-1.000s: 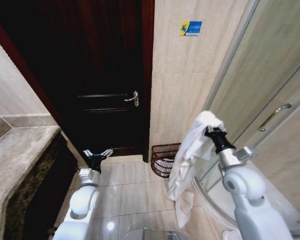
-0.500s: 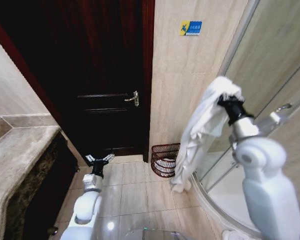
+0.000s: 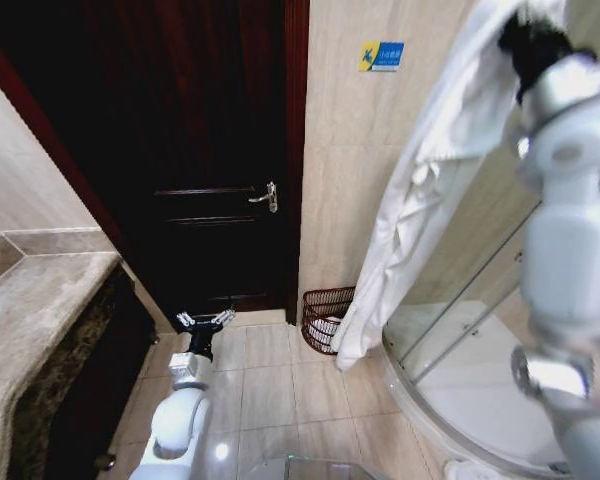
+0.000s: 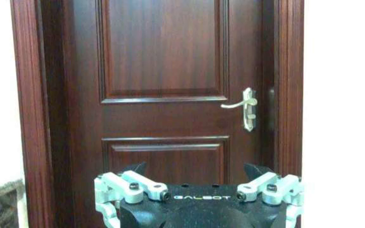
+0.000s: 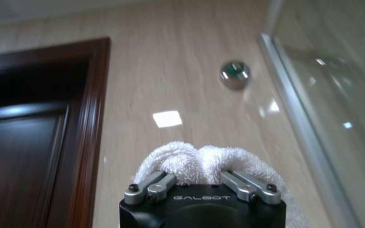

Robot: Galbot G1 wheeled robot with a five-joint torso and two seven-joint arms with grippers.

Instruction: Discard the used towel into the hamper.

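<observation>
**Spotter:** What's in front of you, biggest first?

**Me:** The dark door [image 3: 210, 150] fills my twelve o'clock. The glass shower screen [image 3: 480, 300] sits at about three. The white towel [image 3: 420, 200] hangs long from my right gripper [image 5: 201, 183], which is raised high at one o'clock; its fingers are clamped on a bunched fold of cloth. The hamper [image 3: 325, 318] stands on the floor by the wall at roughly five o'clock from the door handle, and the towel's lower end hangs just in front of it.

**Spotter:** And your left side?

**Me:** My left gripper [image 4: 198, 187] sits low at seven o'clock, spread wide with nothing in it, facing the door.

**Spotter:** Risks?

**Me:** I judge the hamper's mouth small for this much cloth. Letting go from this height could drape the towel over the rim or onto the tiles. A swinging tail might also tip the basket.
</observation>
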